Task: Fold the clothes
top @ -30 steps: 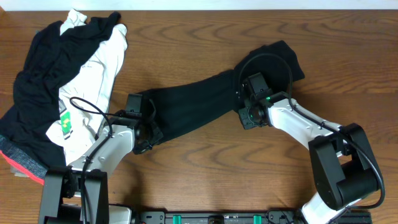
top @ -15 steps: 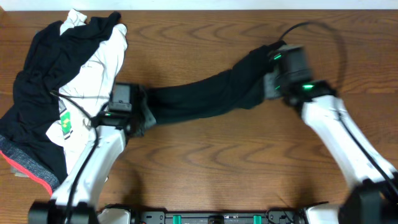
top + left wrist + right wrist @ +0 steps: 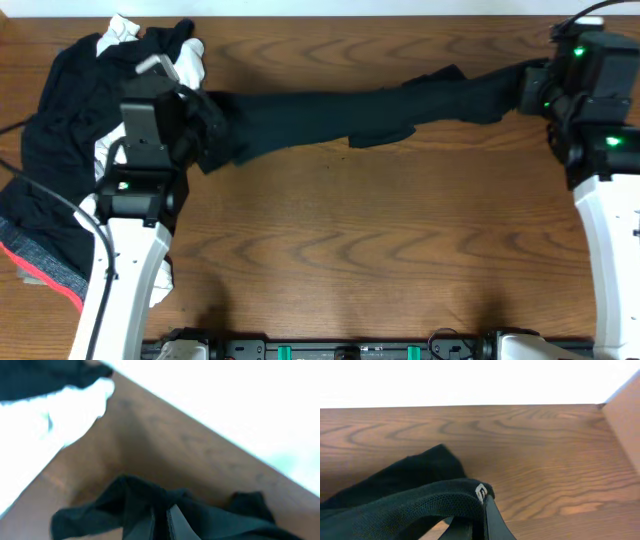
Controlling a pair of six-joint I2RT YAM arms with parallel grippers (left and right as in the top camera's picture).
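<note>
Black shirt (image 3: 330,105): drawn out into a long, narrow band across the far half of the worktop (image 3: 380,230), running left to right and rising slightly toward the right end. It looks raised off the wood. A loose fold sags from the lower edge near the middle, and the cloth is bunched and wider at the left end. In the right wrist view a small pale round mark (image 3: 480,492) sits on the ribbed black edge nearest the camera. Left end effector (image 3: 161,519): clamped on the bunched left end of the shirt. The left wrist view is blurred, but the two fingers stand close together with dark cloth gathered around them. Right end effector (image 3: 481,516): pinched tight on the right end of the shirt, with fabric draped over and in front of the narrow fingers, near the right edge of the worktop. Each end effector holds one end, well apart from the other. Left of the shirt, at the far-left corner, lies a heap of other clothes: a white top (image 3: 185,65) partly under the black pieces (image 3: 55,130), and at the near edge of the heap a piece with a coral-red edge (image 3: 40,265). The left arm (image 3: 130,250) reaches up beside and partly over this heap. The right arm (image 3: 610,220) comes up along the right edge.
</note>
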